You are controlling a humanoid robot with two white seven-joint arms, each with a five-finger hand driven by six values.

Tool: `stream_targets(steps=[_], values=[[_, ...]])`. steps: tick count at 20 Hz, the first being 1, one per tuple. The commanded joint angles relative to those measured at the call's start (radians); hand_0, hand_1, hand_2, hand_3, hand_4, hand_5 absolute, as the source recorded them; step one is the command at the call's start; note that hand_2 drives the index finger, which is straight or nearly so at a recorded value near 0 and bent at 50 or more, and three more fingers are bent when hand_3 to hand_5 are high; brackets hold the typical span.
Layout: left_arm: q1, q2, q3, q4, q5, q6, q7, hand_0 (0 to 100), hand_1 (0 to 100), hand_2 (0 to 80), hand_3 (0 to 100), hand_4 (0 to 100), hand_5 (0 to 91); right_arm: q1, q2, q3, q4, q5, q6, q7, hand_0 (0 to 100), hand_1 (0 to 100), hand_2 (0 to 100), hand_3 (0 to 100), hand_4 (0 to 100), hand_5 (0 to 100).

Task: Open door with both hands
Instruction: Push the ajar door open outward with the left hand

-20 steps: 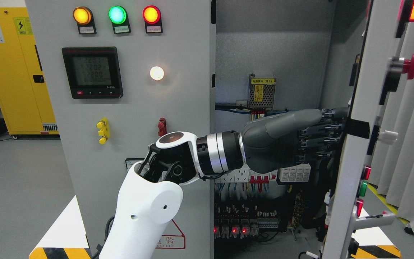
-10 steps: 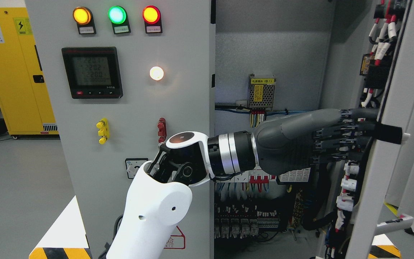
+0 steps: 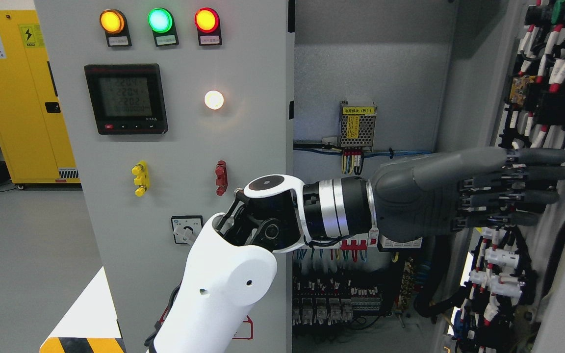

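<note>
The right-hand door (image 3: 557,206) of the electrical cabinet had swung much further out over the last second: where its edge and outer face had been turned to the camera, its wired inner face with relays and white connectors now showed at the far right. The left hand (image 3: 464,193), its arm reaching in from the lower left and across the opening, had followed the door rightward, fingers (image 3: 532,171) stretched flat and together, holding nothing, their tips against or just beside the door's inner side; contact could not be confirmed. The left door (image 3: 165,147) remained closed. The right hand was out of view. Judged from this, the right door was nearly fully open.
</note>
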State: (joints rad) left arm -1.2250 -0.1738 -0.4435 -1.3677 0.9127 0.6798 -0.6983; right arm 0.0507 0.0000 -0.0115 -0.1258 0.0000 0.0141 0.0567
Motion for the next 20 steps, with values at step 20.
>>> stream_targets(steps=[20], values=[[-0.079, -0.013, -0.357, 0.009, 0.147, -0.212, 0.163, 12, 56, 0.0, 0, 0, 0.0, 0.003, -0.017, -0.022, 0.000, 0.014, 0.000, 0.000, 0, 50, 4, 0, 0, 0]])
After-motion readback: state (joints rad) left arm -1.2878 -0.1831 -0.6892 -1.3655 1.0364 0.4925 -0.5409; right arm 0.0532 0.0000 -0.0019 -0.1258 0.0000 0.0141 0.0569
